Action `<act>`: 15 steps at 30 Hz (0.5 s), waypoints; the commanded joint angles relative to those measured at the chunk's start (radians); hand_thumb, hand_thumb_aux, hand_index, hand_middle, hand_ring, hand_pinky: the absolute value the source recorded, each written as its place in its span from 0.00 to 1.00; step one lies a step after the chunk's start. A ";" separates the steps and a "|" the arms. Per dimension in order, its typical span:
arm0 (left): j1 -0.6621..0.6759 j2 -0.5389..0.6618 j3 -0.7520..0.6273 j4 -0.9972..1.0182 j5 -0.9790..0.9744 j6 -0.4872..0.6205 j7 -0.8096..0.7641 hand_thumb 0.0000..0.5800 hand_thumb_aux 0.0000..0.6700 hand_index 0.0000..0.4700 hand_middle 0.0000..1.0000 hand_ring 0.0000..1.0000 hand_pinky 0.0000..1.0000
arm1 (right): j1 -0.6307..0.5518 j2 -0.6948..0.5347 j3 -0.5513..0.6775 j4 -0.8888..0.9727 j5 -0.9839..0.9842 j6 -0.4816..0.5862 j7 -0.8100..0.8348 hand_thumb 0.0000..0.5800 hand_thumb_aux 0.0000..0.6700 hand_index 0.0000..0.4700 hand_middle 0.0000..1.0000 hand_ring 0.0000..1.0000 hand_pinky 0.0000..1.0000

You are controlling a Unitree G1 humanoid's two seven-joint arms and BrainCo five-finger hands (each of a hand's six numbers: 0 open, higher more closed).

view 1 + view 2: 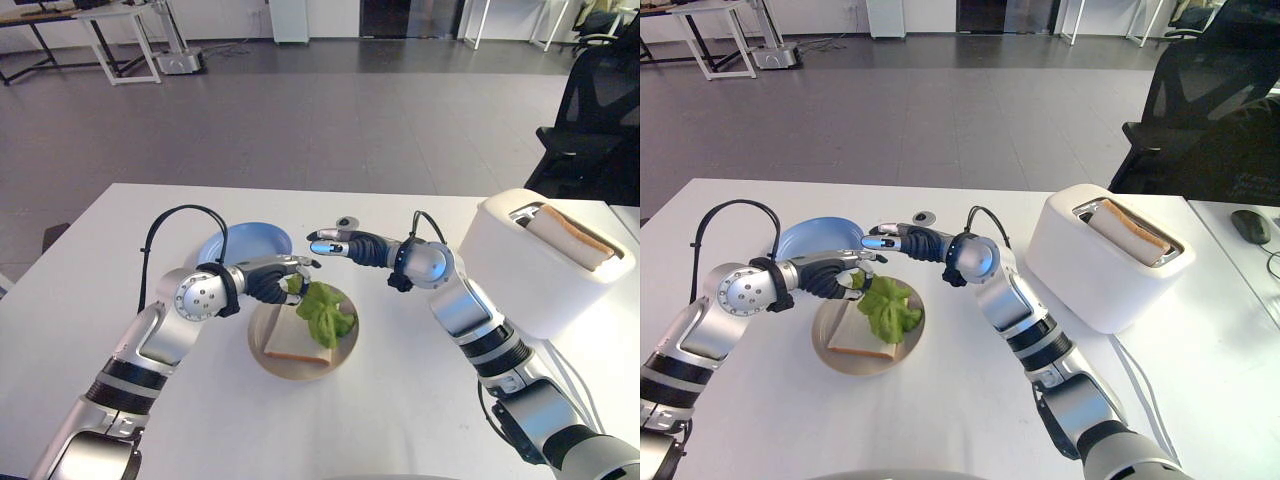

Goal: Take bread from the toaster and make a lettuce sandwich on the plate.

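A tan plate (pixel 343 355) sits mid-table with one slice of bread (pixel 292 346) lying flat on it. A green lettuce leaf (pixel 327 313) rests on the slice's far right part. My left hand (pixel 272 279) is at the plate's far left rim, fingers curled around the leaf's upper end. My right hand (pixel 343 243) hovers just beyond the plate's far edge, fingers stretched out toward the left and holding nothing. The white toaster (pixel 530 275) stands at the right, with a second slice of bread (pixel 572 236) sticking up from its slot.
A light blue bowl (pixel 243 242) stands just behind the plate, partly hidden by my left hand. A small round grey object (pixel 346 221) lies further back. The toaster's cable (pixel 1140 372) runs along the table toward the front right. The table's right edge is close behind the toaster.
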 commanded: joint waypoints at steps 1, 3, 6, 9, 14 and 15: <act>0.018 0.023 -0.009 0.014 0.020 0.001 -0.027 1.00 1.00 1.00 0.00 0.00 0.00 | 0.007 -0.003 -0.001 -0.004 -0.001 0.009 0.004 0.00 0.00 0.00 0.00 0.00 0.00; 0.021 0.032 -0.015 0.015 0.033 -0.002 -0.036 1.00 1.00 1.00 0.00 0.00 0.00 | 0.005 -0.002 0.000 -0.005 0.000 0.010 0.005 0.00 0.00 0.00 0.00 0.00 0.00; 0.025 0.045 -0.015 0.025 0.052 -0.007 -0.049 1.00 1.00 1.00 0.00 0.00 0.00 | 0.004 0.001 0.001 -0.006 0.001 0.011 0.006 0.00 0.00 0.00 0.00 0.00 0.00; 0.027 0.070 -0.011 0.039 0.092 -0.009 -0.036 1.00 1.00 1.00 0.00 0.00 0.00 | 0.001 0.003 0.004 -0.001 0.006 0.004 0.012 0.00 0.00 0.00 0.00 0.00 0.00; 0.023 0.082 -0.005 0.054 0.125 -0.017 -0.022 1.00 1.00 1.00 0.00 0.00 0.00 | 0.001 0.005 0.005 0.001 0.007 0.001 0.015 0.00 0.00 0.00 0.00 0.00 0.00; 0.023 0.084 -0.006 0.054 0.133 -0.018 -0.019 1.00 1.00 1.00 0.00 0.00 0.00 | 0.001 0.005 0.006 0.001 0.007 0.000 0.016 0.00 0.00 0.00 0.00 0.00 0.00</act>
